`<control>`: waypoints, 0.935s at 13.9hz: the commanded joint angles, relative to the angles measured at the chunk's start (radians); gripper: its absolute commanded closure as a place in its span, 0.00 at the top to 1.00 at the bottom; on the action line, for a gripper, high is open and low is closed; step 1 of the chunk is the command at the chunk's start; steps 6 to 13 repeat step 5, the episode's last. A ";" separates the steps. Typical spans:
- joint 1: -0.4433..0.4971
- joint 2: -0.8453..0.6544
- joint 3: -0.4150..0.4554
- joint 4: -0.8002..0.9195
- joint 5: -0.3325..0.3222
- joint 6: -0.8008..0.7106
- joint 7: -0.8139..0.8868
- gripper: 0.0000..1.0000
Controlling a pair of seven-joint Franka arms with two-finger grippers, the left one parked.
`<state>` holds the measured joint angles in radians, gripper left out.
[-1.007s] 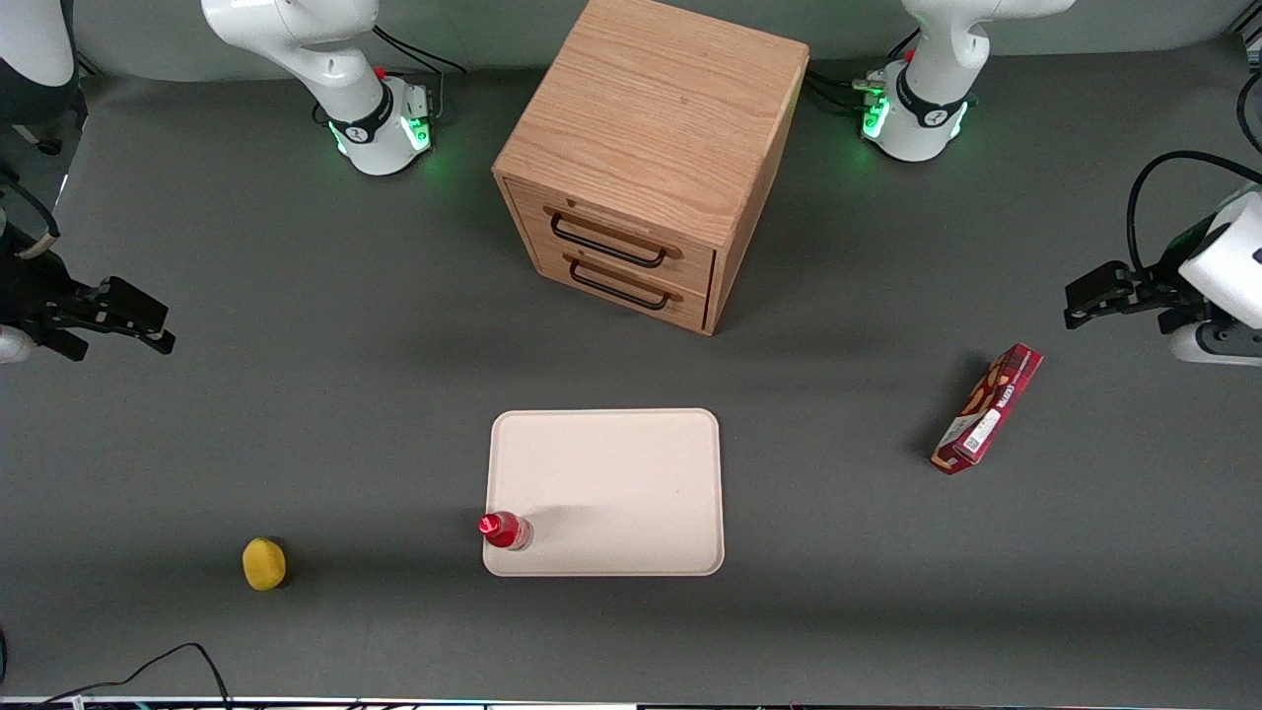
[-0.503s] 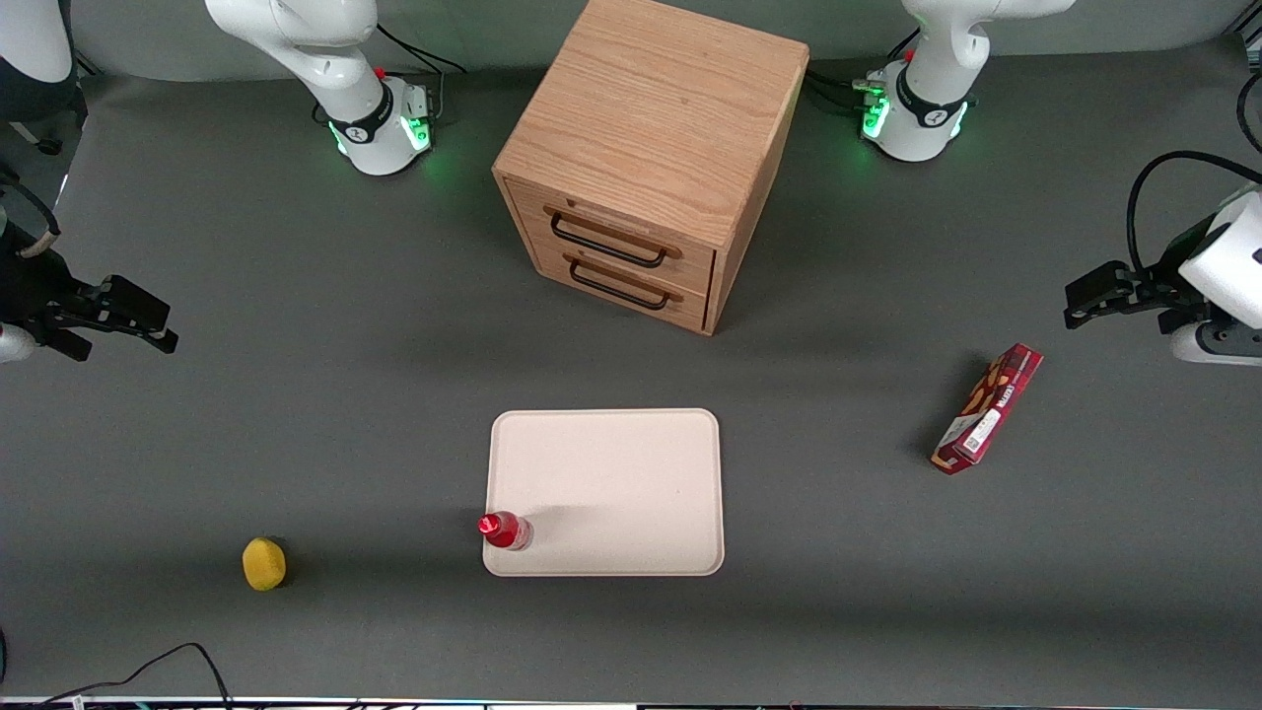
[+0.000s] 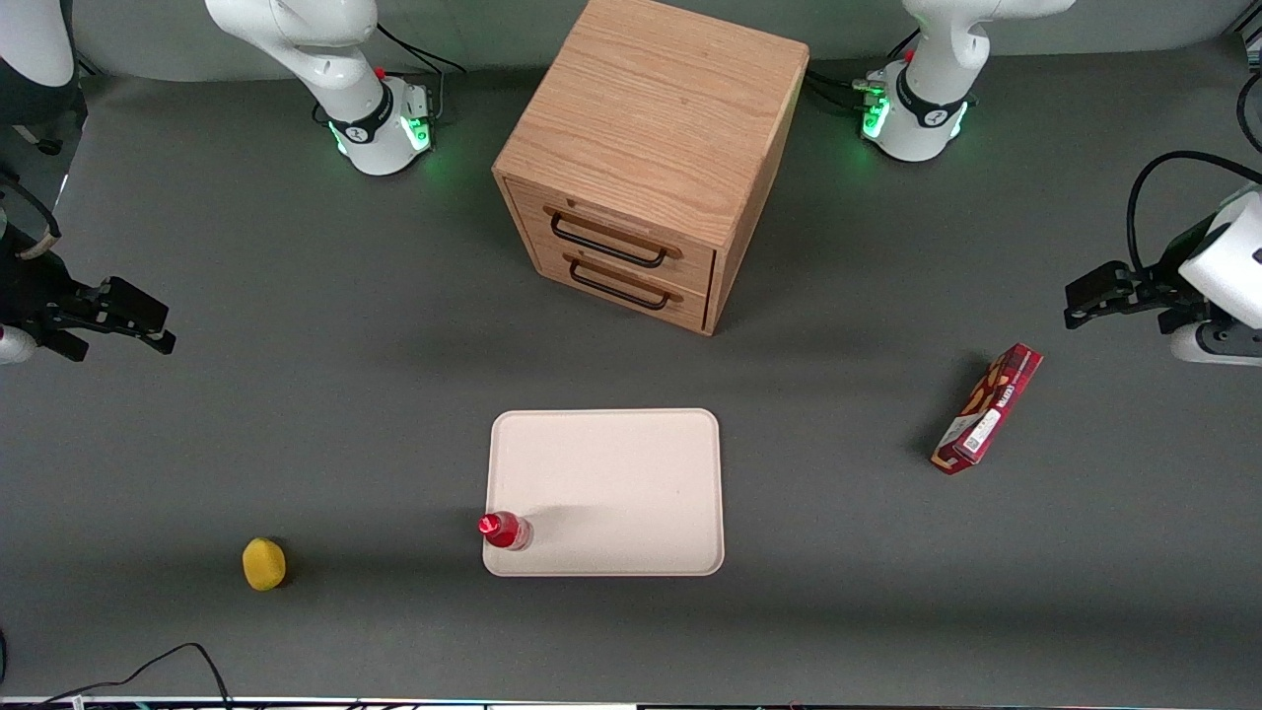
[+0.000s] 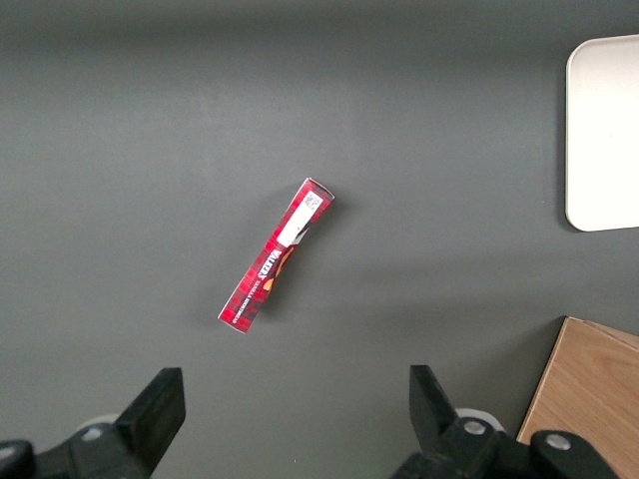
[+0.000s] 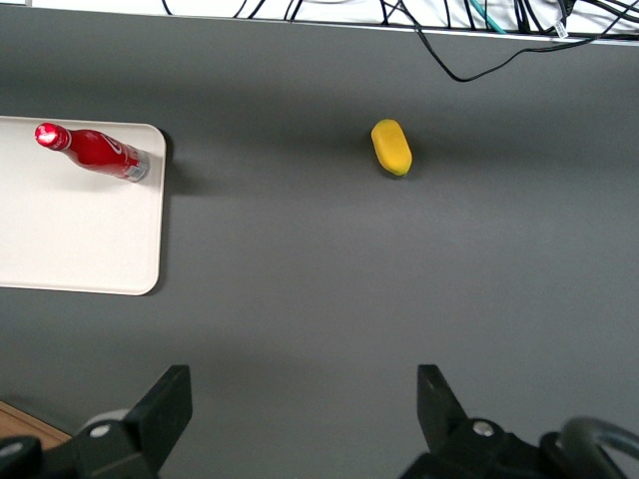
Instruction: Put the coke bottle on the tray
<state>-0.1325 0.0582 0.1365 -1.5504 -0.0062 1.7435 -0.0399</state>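
Observation:
The coke bottle [image 3: 506, 531], small and red with a red cap, stands upright on the cream-beige tray [image 3: 621, 483], at the tray's corner nearest the front camera and toward the working arm's end. It also shows in the right wrist view [image 5: 98, 151] on the tray [image 5: 70, 230]. My gripper [image 3: 148, 330] hangs open and empty far off at the working arm's end of the table, well apart from the bottle. In the right wrist view the gripper [image 5: 305, 399] has its fingers [image 5: 168, 399] spread wide over bare table.
A wooden two-drawer cabinet [image 3: 646, 148] stands farther from the front camera than the tray. A yellow lemon [image 3: 263, 564] lies near the table's front edge. A red snack box [image 3: 988, 407] lies toward the parked arm's end. Cables [image 3: 148, 671] run along the front edge.
My gripper has not moved. The bottle and the tray have not moved.

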 commanded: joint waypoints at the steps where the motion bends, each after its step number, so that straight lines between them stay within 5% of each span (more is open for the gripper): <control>1: -0.018 0.021 0.017 0.027 -0.015 -0.025 -0.002 1.00; 13: -0.025 0.026 0.017 0.027 -0.017 -0.035 0.000 1.00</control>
